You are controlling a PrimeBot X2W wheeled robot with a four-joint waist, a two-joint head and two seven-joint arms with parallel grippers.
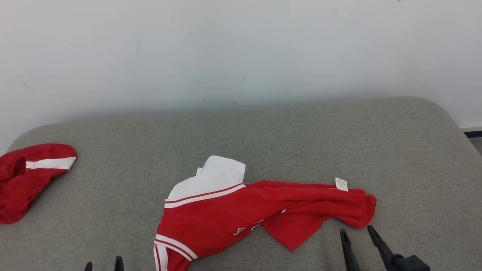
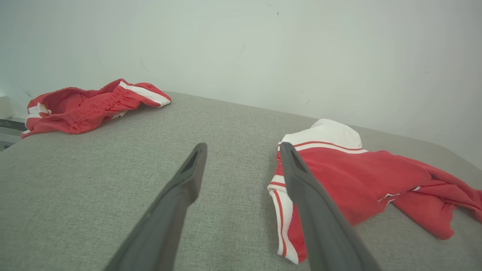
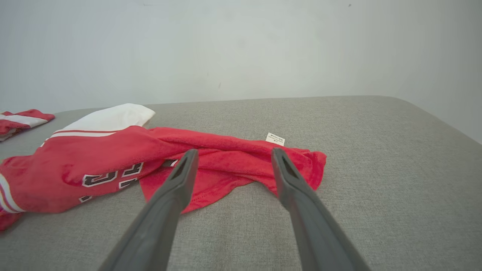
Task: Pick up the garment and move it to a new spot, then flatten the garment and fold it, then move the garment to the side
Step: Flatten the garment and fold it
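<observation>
The garment [image 1: 241,212] is a red jersey with white trim and a white panel, lying crumpled near the front middle of the grey padded table [image 1: 263,135]. A small white label [image 1: 341,184] sticks up at its right end. In the right wrist view the garment [image 3: 158,165] shows dark numbers. My right gripper [image 1: 357,230] stands open just in front of the jersey's right end, nothing between its fingers. My left gripper [image 1: 103,262] is open at the front edge, left of the jersey's striped sleeve [image 2: 286,210].
A second red piece with a white stripe [image 1: 26,177] lies bunched at the table's far left edge. A pale wall [image 1: 241,49] rises right behind the table. The table's rounded right corner [image 1: 448,113] drops off toward the floor.
</observation>
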